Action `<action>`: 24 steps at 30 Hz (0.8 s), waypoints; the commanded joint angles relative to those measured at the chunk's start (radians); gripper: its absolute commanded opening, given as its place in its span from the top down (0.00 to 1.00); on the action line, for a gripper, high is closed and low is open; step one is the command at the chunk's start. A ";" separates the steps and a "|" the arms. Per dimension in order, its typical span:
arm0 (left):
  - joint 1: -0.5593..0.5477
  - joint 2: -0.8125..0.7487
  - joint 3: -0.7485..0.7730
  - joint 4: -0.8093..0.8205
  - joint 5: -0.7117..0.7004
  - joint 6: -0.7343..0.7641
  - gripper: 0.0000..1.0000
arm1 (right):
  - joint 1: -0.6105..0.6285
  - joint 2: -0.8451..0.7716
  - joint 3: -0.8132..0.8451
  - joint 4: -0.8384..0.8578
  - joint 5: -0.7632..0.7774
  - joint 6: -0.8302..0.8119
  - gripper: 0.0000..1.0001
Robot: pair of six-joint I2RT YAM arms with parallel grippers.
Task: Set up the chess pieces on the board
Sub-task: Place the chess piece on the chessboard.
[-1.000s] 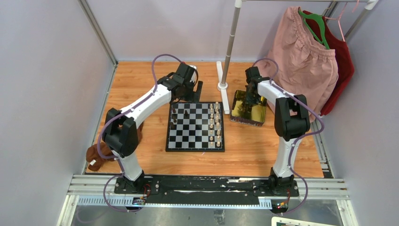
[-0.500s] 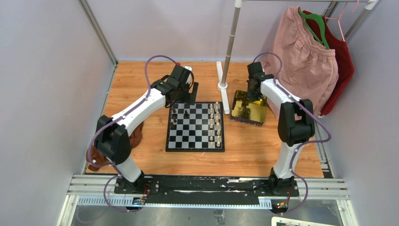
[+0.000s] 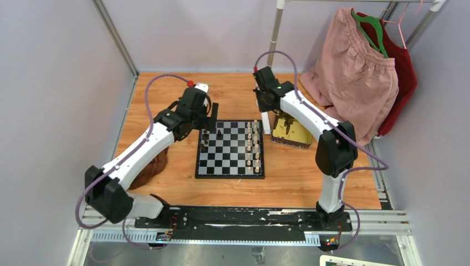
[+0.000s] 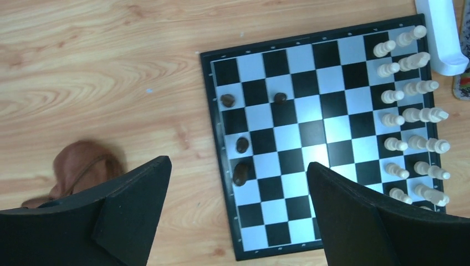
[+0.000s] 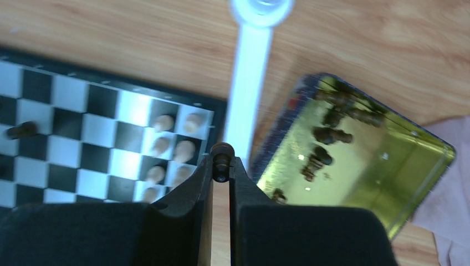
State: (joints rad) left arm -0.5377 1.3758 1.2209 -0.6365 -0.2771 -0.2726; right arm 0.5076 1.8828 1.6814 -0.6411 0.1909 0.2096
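On the board [image 3: 221,160], square to the arms in the middle of the surface [image 3: 166,94]: white pieces [image 3: 252,145] upright, heads up, long axes vertical, in two files down the right rim. Opposite, only four dark pieces [image 4: 242,144] on the squares, three close along the left rim, one farther in. From above, mere blobs, the nearest longer than the rest, upright or leaning impossible to tell.

Pinched in the right tool [image 5: 221,173], jaws narrow: one more dark piece [image 5: 222,152]. Lies with its long axis in line with the fingers, round head poking just past the tips, base hidden between them. Hangs over the seam between the board's rim and the white rack foot [image 5: 246,100], by the far right corner, with board to one side and tray [image 5: 388,169] to the other.

In the gold tray, just right of the foot: several more dark pieces, loose, lying at odd angles, too blurred to sort by kind.

At the left tool [image 4: 237,160]: jaws wide, nothing between them, fingers aimed down at the board's left half. Sits near the far left corner in the top view.

Farther out: a brown thing [image 4: 83,163] on the surface left of the board, partly behind the left arm; pink cloth [image 3: 354,77] and red cloth [image 3: 403,72] on hangers at the far right, past the tray.
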 commanded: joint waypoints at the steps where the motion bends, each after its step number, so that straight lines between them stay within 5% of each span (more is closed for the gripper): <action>1: 0.030 -0.139 -0.065 0.014 -0.057 -0.012 0.00 | 0.104 0.082 0.109 -0.081 -0.005 -0.026 1.00; 10: 0.073 -0.309 -0.153 -0.031 -0.089 -0.013 0.00 | 0.273 0.250 0.268 -0.134 -0.042 -0.019 1.00; 24: 0.090 -0.351 -0.170 -0.047 -0.082 -0.010 0.00 | 0.389 0.363 0.345 -0.168 -0.073 -0.013 1.00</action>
State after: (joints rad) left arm -0.4591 1.0317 1.0531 -0.6888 -0.3511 -0.2806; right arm 0.8745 2.2227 1.9923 -0.7643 0.1295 0.1993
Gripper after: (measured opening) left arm 0.996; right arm 0.118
